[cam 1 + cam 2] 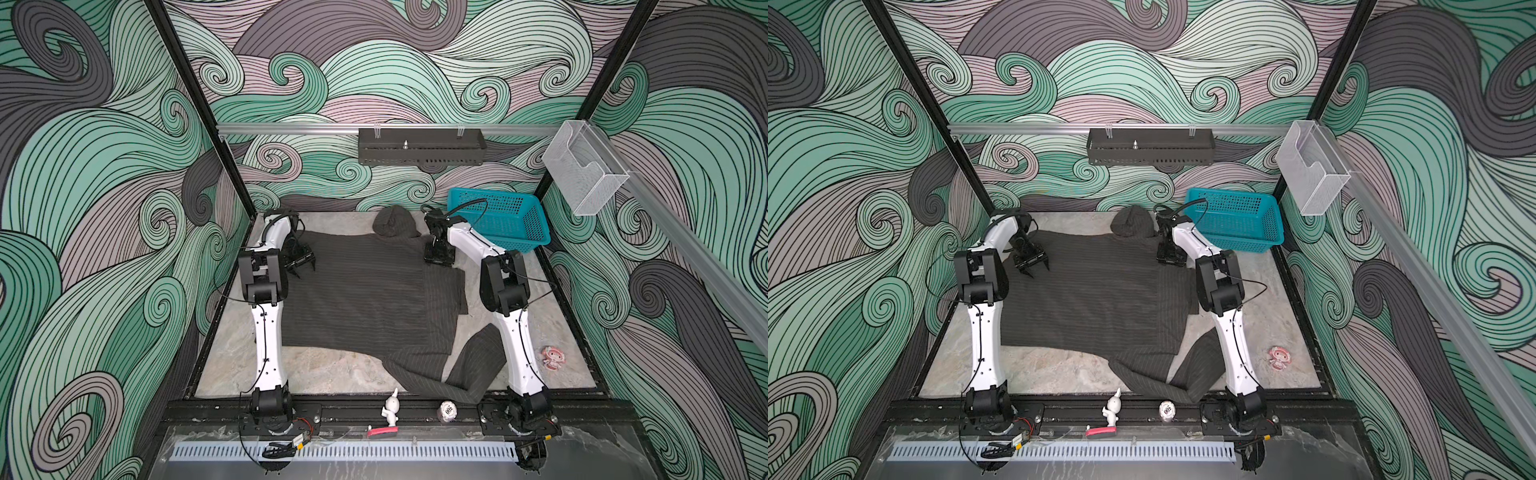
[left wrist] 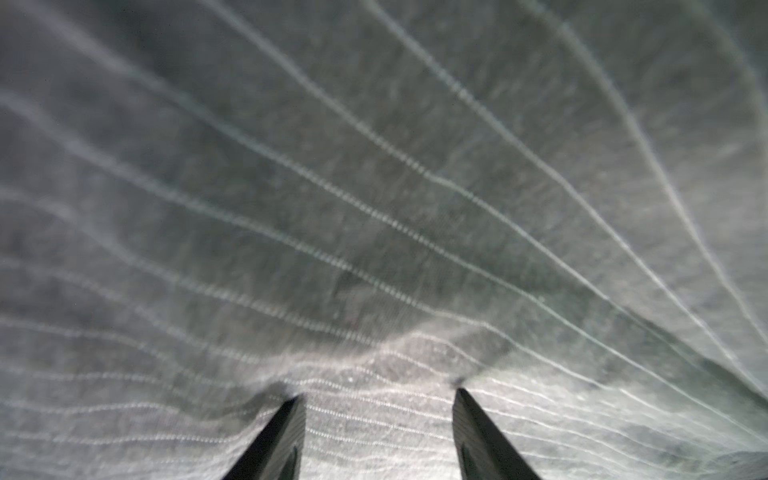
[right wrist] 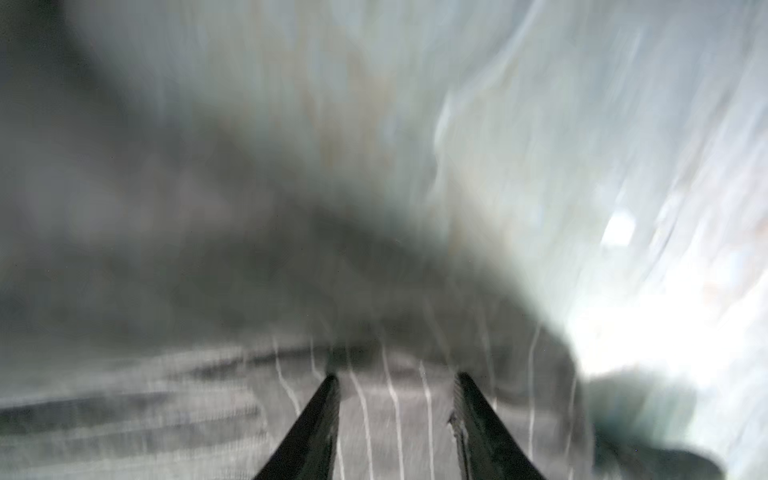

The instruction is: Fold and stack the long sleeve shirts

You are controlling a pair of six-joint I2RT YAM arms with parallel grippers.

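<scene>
The long sleeve shirt, dark charcoal with thin pale pinstripes, lies spread over the marble table in both top views. One sleeve bends along the front right, and a bunched part sits at the far edge. My left gripper points down at the shirt's far left area. In the left wrist view its jaws stand apart, tips pressing into the striped fabric. My right gripper is down at the shirt's far right edge. In the blurred right wrist view its jaws are apart with striped cloth lying flat between them.
A teal basket stands tilted at the back right, close behind the right arm. A pink sticker lies on the table at the right. A white figurine and a small ball sit on the front rail.
</scene>
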